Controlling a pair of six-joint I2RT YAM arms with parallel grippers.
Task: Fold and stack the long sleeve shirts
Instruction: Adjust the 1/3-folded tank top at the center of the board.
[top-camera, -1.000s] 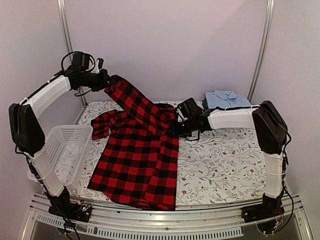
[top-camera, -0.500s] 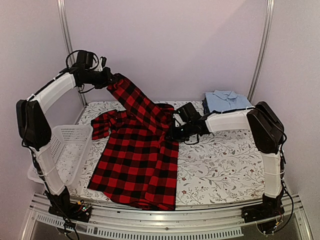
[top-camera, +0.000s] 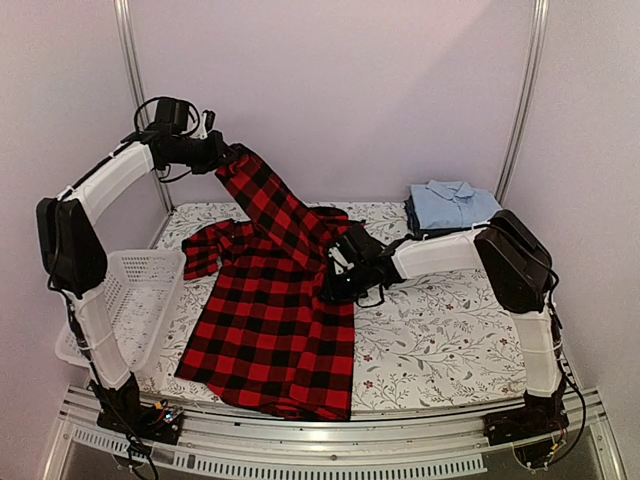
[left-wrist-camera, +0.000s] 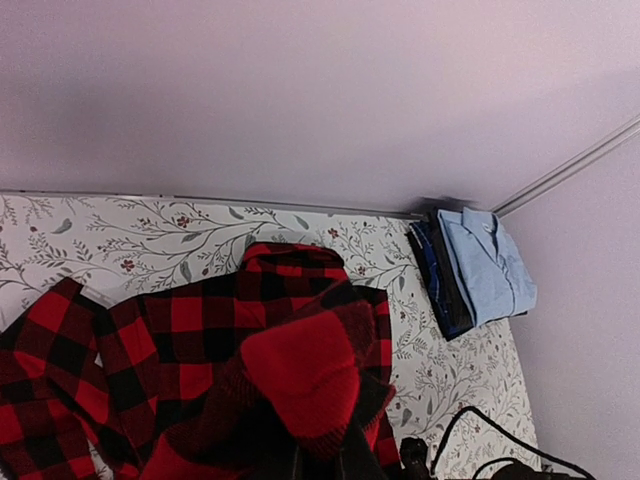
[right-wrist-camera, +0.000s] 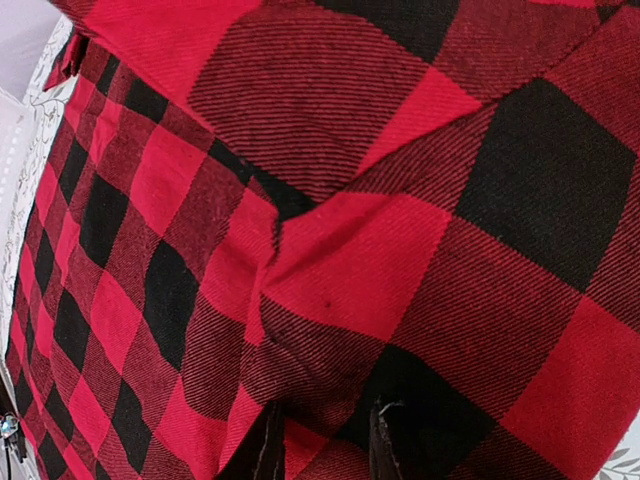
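The red-and-black check shirt (top-camera: 275, 320) lies spread on the left half of the table, its hem at the near edge. My left gripper (top-camera: 222, 158) is shut on one sleeve and holds it high above the back left; in the left wrist view the sleeve cuff (left-wrist-camera: 305, 375) bunches over that gripper (left-wrist-camera: 320, 462). My right gripper (top-camera: 336, 284) is low at the shirt's right edge, its fingers (right-wrist-camera: 266, 448) part open at a fold of check cloth (right-wrist-camera: 330, 320). A folded light blue shirt (top-camera: 452, 201) lies on dark navy ones (left-wrist-camera: 440, 275) at the back right.
A white mesh basket (top-camera: 130, 300) hangs over the table's left edge. The table is covered with a floral-print cloth (top-camera: 450, 330). Metal frame posts (top-camera: 522, 90) stand at the back corners. The right arm lies low across the table's middle.
My right gripper has moved left and nearer along the shirt's right edge. My left gripper has shifted slightly right, still holding the sleeve.
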